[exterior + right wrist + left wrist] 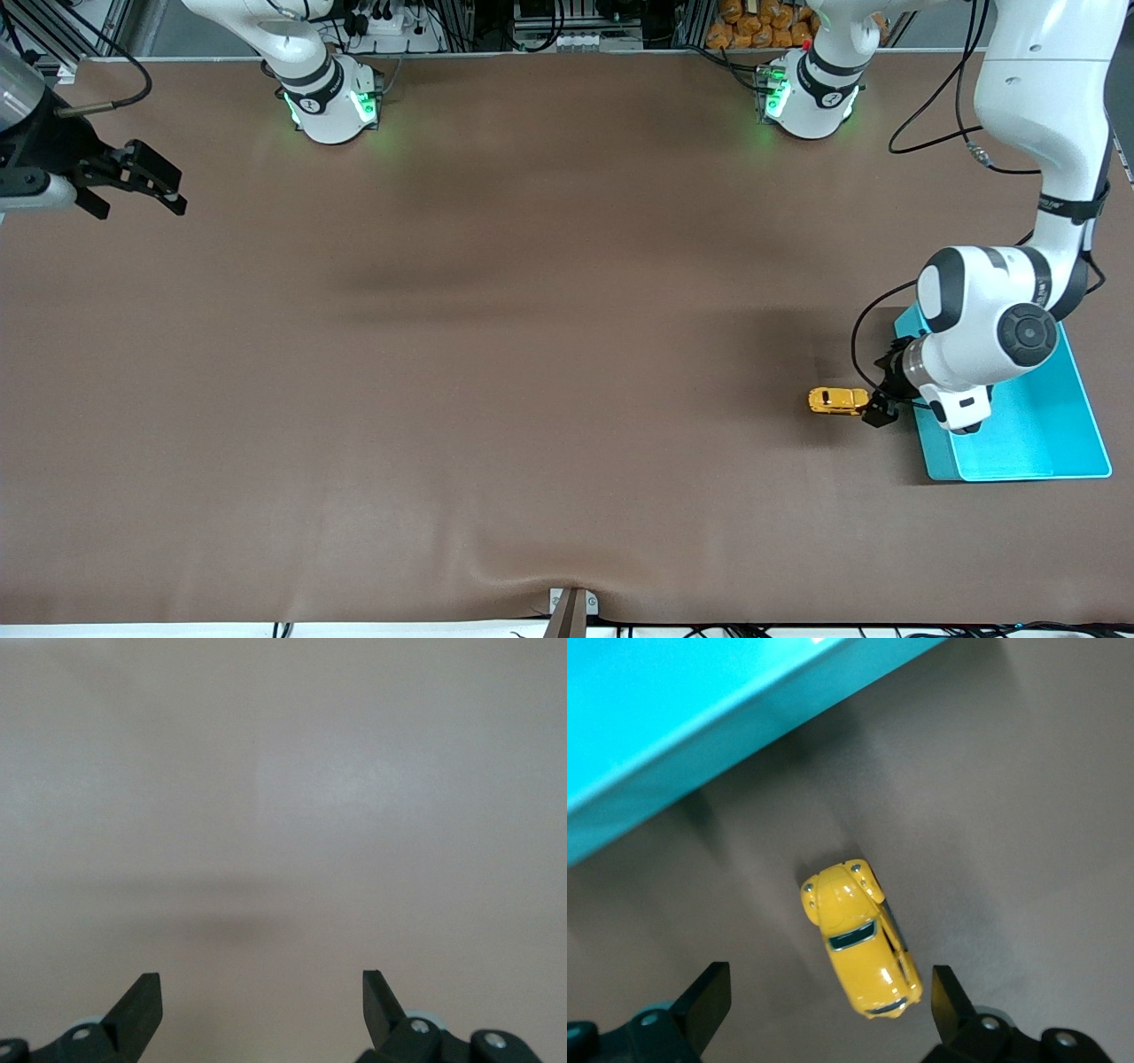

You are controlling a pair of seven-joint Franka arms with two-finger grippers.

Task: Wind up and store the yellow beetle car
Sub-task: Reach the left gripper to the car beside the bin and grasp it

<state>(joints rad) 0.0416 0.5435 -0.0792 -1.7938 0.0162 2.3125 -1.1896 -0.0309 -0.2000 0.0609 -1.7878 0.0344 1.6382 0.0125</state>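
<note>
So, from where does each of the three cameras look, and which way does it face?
Front view: high across the table, facing both bases; it shows the arms, the left tool beside the yellow car and the turquoise tray, and the right tool waiting, open.
Left wrist view: on the left wrist, looking down at the car between open fingers.
Right wrist view: on the right wrist, facing bare table; only its fingers show.
Front and left wrist views share the car and tray.

We see even, fairly bright overhead light on the brown table [496, 354], with soft blurred shadows across its middle, glints on the yellow car [862, 939], and a pale, washed-out, soft-focus right wrist view.
</note>
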